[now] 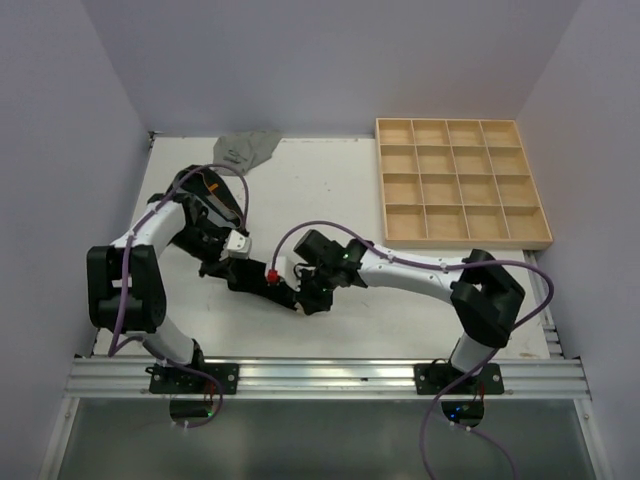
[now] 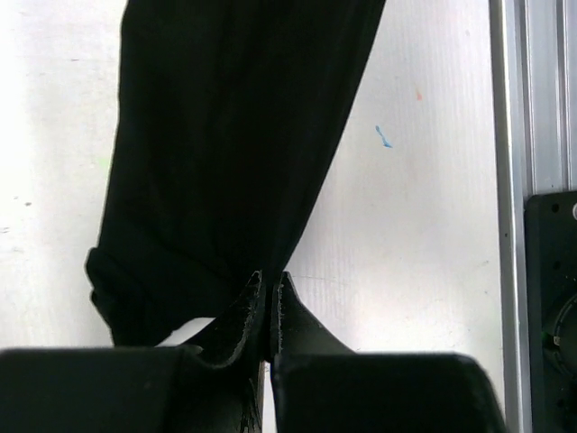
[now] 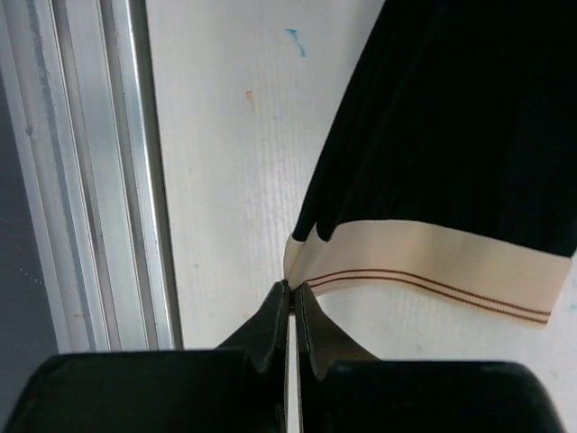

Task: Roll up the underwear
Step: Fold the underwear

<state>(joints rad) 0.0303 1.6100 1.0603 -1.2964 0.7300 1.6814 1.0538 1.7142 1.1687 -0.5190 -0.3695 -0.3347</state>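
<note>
Top view: the black underwear [image 1: 255, 280] is held stretched out just above the white table [image 1: 330, 190] near the front, right between the two arms. The left gripper [image 1: 218, 268] is on one end and the right gripper [image 1: 305, 300] on the other. A grey underwear [image 1: 248, 148] sits crumpled at the back edge, and the wooden grid tray [image 1: 465, 243] is off at the back right, well apart from everything. Left wrist cam: the left gripper [image 2: 268, 281] has its jaws pressed together right on the bottom edge of the black underwear [image 2: 225, 135], pinching a bit of fabric as far as I can tell. Right wrist cam: the right gripper [image 3: 293, 287] is squeezed tight on the corner of the tan waistband [image 3: 424, 262], with the metal rail [image 3: 99, 135] just off to the side.
</note>
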